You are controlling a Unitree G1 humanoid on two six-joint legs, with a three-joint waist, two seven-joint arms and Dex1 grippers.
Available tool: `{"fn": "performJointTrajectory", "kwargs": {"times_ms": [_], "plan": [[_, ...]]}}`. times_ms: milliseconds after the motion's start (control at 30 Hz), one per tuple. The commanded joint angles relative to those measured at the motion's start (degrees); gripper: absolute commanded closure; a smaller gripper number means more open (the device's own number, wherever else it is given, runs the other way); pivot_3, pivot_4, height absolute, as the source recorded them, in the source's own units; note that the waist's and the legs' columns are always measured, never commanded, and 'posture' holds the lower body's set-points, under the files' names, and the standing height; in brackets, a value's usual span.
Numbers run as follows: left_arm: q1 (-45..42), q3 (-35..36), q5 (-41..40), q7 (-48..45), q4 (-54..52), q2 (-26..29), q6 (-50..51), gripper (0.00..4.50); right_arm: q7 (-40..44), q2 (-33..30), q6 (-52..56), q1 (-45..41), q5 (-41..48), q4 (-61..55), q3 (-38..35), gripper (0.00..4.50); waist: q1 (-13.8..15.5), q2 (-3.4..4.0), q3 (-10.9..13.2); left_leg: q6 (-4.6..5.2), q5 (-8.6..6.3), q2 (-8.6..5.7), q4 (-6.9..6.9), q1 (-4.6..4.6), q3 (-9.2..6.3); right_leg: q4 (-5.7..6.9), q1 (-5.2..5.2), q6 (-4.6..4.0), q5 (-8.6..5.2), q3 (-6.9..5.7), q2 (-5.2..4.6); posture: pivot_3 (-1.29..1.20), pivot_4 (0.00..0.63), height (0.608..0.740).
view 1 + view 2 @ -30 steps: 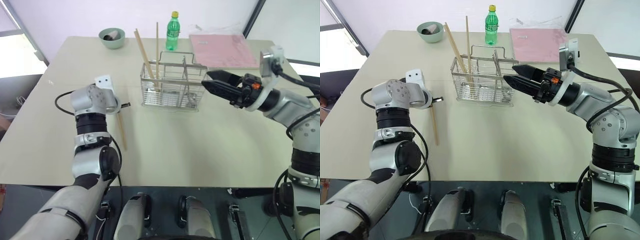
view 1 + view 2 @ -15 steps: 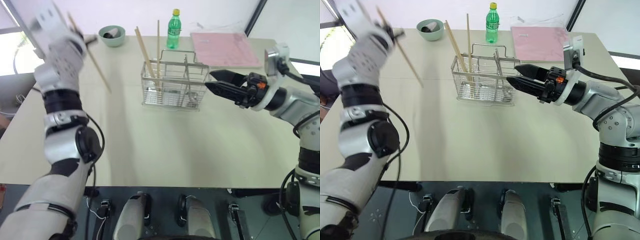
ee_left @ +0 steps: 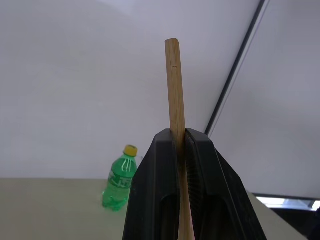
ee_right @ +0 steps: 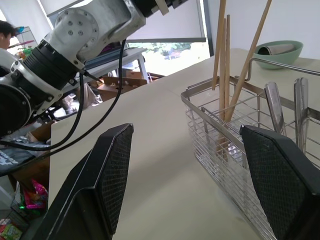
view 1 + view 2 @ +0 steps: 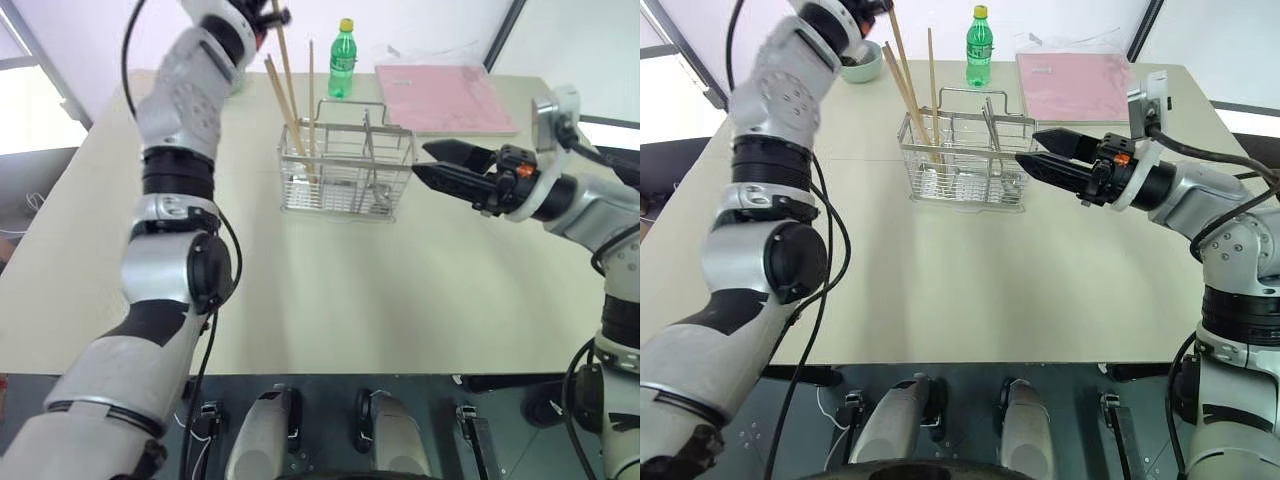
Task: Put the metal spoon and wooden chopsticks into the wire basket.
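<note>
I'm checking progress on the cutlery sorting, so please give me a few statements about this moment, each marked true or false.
1. The left claw is shut on a wooden chopstick. True.
2. The right claw holds the metal spoon. False: it is open and holds nothing.
3. Chopsticks already stand in the wire basket. True.
4. The green bottle lies inside the basket. False: it stands on the table behind it.

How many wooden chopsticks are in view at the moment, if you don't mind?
4 wooden chopsticks: three stand in the wire basket, one of them leaning; the fourth is pinched in the left gripper. Overlap may hide another.
</note>
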Motion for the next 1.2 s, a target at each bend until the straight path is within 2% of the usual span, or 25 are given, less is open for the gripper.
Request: {"fn": "performJointTrajectory", "kwargs": {"times_ms": [33, 67, 167, 367, 400, 500, 600, 700, 800, 900, 1033, 1200], "plan": [[1.43, -2.62, 1.89, -0.91, -2.57, -1.31, -4.76, 4.42, -1.21, -0.18, 0.08, -0.06, 1.73, -2.42, -2.76, 1.00, 0.01, 0.00, 0.00, 0.01, 0.00, 0.00, 0.00, 0.00, 0.00, -0.02, 0.01, 0.00, 0.00, 0.00, -0.01, 0.00, 0.150, 0.686], [2.28, -3.61, 2.73, -0.87, -2.69, -1.69, -5.49, 4.42, -1.49, -0.14, 0.08, -0.06, 1.80, -2.45, -2.86, 1.00, 0.02, 0.00, 0.00, 0.01, 0.00, 0.00, 0.02, 0.01, 0.01, -0.01, 0.02, 0.00, 0.01, 0.00, -0.01, 0.00, 0.150, 0.686], [4.41, -4.31, 2.40, -0.94, -4.23, -3.00, -5.77, 3.38, -2.04, -0.06, -0.05, -0.37, 1.85, -2.20, -2.90, 1.00, 0.09, 0.00, 0.00, 0.02, -0.01, 0.00, 0.06, 0.01, -0.03, 0.02, 0.03, 0.00, 0.01, 0.00, -0.02, 0.00, 0.150, 0.686], [7.27, -3.04, -1.68, -1.77, -12.23, -2.91, -0.89, 0.32, -1.71, 0.01, -0.91, -0.80, 1.04, -0.94, -2.19, 1.00, 0.01, 0.00, 0.00, 0.06, -0.03, 0.01, 0.08, -0.06, -0.04, 0.01, -0.04, 0.00, 0.01, 0.00, -0.02, 0.00, 0.150, 0.686], [7.54, -2.57, -2.43, -1.23, -13.85, -2.33, 0.82, 0.03, -1.51, 0.01, -1.14, -0.90, 0.75, -0.59, -2.03, 1.00, 0.00, 0.00, 0.00, 0.06, -0.03, 0.01, 0.07, -0.06, -0.04, 0.01, -0.04, 0.00, 0.01, 0.00, -0.02, 0.00, 0.150, 0.686], [7.85, -0.31, -6.42, -0.80, -19.87, 1.84, 9.49, 0.03, -0.36, -0.42, -1.95, -1.42, -0.44, 0.68, -1.43, 1.00, -0.21, 0.00, 0.00, 0.06, -0.03, 0.02, 0.09, -0.04, -0.04, 0.06, -0.03, 0.00, 0.01, 0.01, -0.01, 0.00, 0.150, 0.686], [8.68, 0.13, -10.52, -5.54, -25.98, 9.99, 19.52, 0.03, 2.08, -1.79, -3.37, -2.25, -2.70, 3.15, -0.79, 1.00, -0.91, 0.01, 0.01, 0.06, -0.03, 0.04, 0.09, -0.03, -0.05, 0.13, -0.06, -0.01, 0.01, 0.03, 0.02, 0.00, 0.150, 0.686], [13.43, -2.57, -11.63, -17.84, -31.48, 23.93, 26.69, 0.03, 5.95, -4.32, -5.80, -3.02, -6.14, 6.90, 0.46, 1.00, -1.83, 0.06, 0.01, 0.05, -0.02, 0.03, 0.08, -0.03, -0.04, 0.32, -0.06, 0.00, 0.00, 0.03, 0.04, 0.00, 0.150, 0.686], [19.10, -5.81, -10.00, -26.84, -33.98, 34.51, 27.65, 0.03, 9.13, -5.98, -7.04, -3.70, -8.04, 9.79, 1.22, 1.00, -1.99, 0.08, 0.01, 0.03, -0.02, 0.04, 0.04, 0.02, 0.02, 0.33, -0.08, -0.01, -0.03, 0.04, 0.06, 0.00, 0.150, 0.686], [28.54, -6.55, -10.80, -38.30, -39.31, 45.16, 27.65, 0.03, 11.67, -6.99, -8.16, -4.44, -9.85, 12.45, 1.79, 1.00, -1.78, 0.08, 0.01, -0.01, -0.02, 0.04, 0.03, 0.05, 0.01, 0.12, -0.06, -0.03, -0.04, 0.04, 0.03, 0.00, 0.150, 0.686], [35.36, -4.94, -13.02, -41.50, -44.42, 48.98, 29.90, 0.03, 13.08, -6.84, -8.82, -4.25, -11.09, 13.04, 2.04, 1.00, -1.15, 0.09, 0.01, -0.20, -0.13, 0.04, 0.04, -0.02, -0.10, -0.05, -0.08, -0.10, -0.06, 0.02, -0.01, 0.00, 0.150, 0.686], [40.69, -2.70, -13.16, -39.93, -49.10, 49.81, 30.50, 0.03, 12.76, -5.53, -8.15, -2.89, -10.26, 10.47, 1.20, 1.00, -1.55, 0.09, 0.02, -0.22, -0.13, 0.04, -0.05, -0.04, -0.08, -0.17, -0.09, -0.06, -0.03, 0.04, -0.01, 0.00, 0.150, 0.686]]}}
